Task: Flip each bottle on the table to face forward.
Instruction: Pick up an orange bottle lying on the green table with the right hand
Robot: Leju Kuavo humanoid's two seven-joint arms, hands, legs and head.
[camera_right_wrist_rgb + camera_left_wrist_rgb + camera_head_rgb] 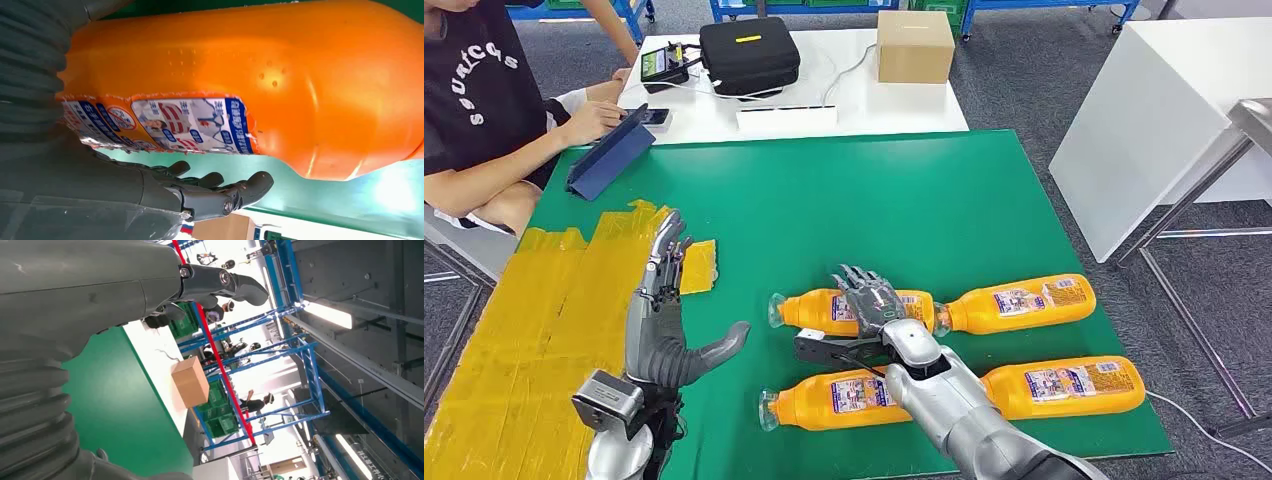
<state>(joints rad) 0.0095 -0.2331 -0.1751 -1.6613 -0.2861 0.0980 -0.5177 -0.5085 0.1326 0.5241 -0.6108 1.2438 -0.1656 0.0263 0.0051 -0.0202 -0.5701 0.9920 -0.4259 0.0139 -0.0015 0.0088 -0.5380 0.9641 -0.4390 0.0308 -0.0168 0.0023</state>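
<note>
Glossy orange plastic bottle [856,310] lies under the open right hand [873,303]; left hand [667,310] spread, holding nothing.

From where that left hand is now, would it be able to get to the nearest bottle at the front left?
Probably yes. The left hand is raised and open, beside the front left bottle, with only bare green mat between them. The right arm crosses that bottle's far end, so its capped end stays free.
</note>
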